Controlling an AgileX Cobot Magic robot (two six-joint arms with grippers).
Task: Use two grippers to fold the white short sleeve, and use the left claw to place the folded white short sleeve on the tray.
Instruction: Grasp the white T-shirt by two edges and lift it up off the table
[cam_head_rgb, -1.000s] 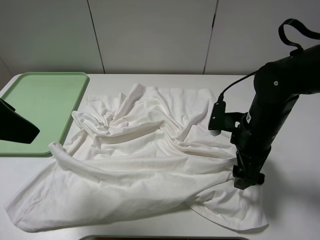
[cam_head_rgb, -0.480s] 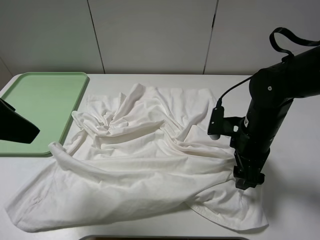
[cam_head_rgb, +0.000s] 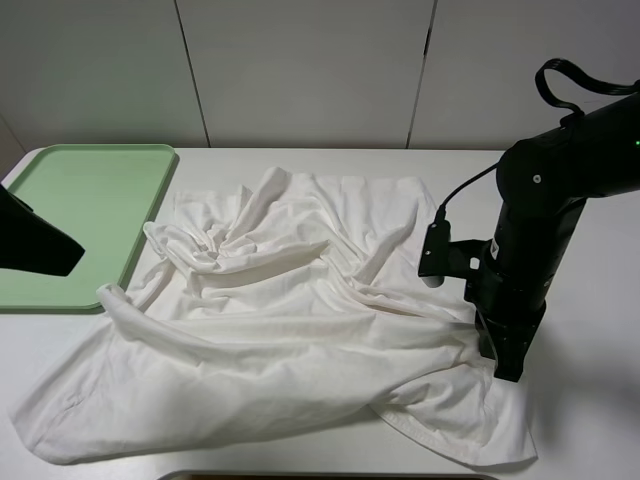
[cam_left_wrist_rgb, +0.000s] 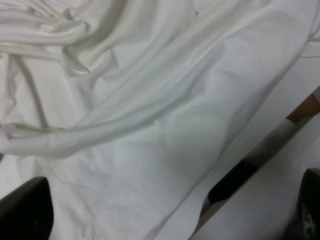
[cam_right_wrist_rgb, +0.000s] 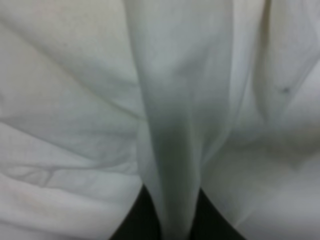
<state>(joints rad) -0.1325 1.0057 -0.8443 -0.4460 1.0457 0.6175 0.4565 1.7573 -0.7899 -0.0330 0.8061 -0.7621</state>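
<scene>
Far from the pale green rectangular plastic tray (cam_head_rgb: 90, 170), the black right gripper (cam_head_rgb: 508, 368) pinches a fold of the white cotton T-shirt (cam_head_rgb: 290, 320); it should lift slowly. The left gripper (cam_head_rgb: 40, 248) gapes wide, empty.

The white short sleeve (cam_head_rgb: 280, 330) is lying spread and heavily wrinkled across the table (cam_head_rgb: 590, 420). At its right edge the right gripper (cam_head_rgb: 508, 372) is pointing straight down, its tip pressing into the cloth. The tray (cam_head_rgb: 90, 190) is sitting just beside its left edge. Farther left of the garment, the left gripper (cam_head_rgb: 35, 245) is hanging over the tray, apart from the cloth.
</scene>
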